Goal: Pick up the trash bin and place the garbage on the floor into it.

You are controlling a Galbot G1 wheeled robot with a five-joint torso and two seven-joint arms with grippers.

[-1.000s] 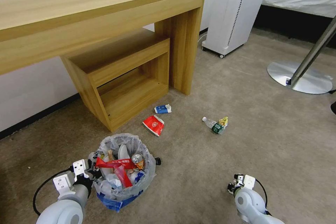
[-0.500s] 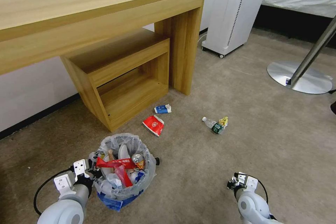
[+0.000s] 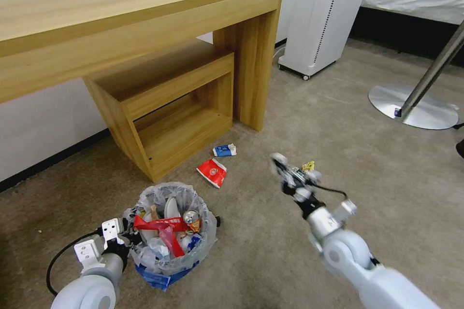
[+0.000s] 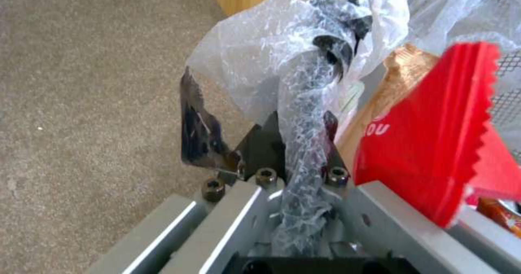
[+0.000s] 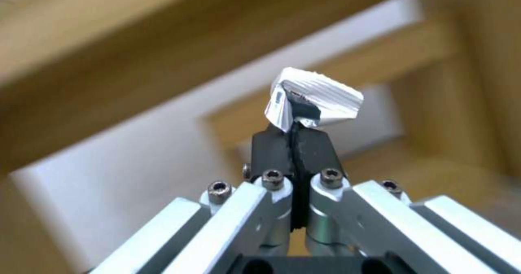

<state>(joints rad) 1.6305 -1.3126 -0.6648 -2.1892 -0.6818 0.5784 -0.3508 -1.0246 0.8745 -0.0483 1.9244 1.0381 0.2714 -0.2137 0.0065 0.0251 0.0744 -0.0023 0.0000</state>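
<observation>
From my head camera, the trash bin (image 3: pixel 169 231) sits on the beige floor (image 3: pixel 270 251) at the near left, in front of the low wooden shelf (image 3: pixel 169 106) under the desk (image 3: pixel 121 14). My left gripper (image 3: pixel 129 240) is at the bin's left rim, pinched on it. The bin already holds a red wrapper (image 3: pixel 162 229), a small can (image 3: pixel 189 217) and a white slipper (image 3: pixel 170 207). My right arm stretches out over the middle of the floor, its gripper (image 3: pixel 282 166) raised and blurred. Just right of that gripper, a bit of yellow litter (image 3: pixel 308 166) peeks out. Farther left on the floor lie a red cup (image 3: pixel 212 172) and, just beyond it, a blue-white carton (image 3: pixel 224 150); both are well apart from the bin.

From my left wrist, my left gripper (image 4: pixel 296 131) is clamped on the bin's dark rim (image 4: pixel 333 50), with the crinkly clear liner (image 4: pixel 304 103) bunched between the fingers. The red wrapper (image 4: pixel 434 143) stands just beside it inside the bin.

From my right wrist, my right gripper (image 5: pixel 294 141) has its fingers pressed together, nipping a small scrap of white, shiny paper (image 5: pixel 315 99) at the tips. Behind it is the blurred wooden furniture.
</observation>
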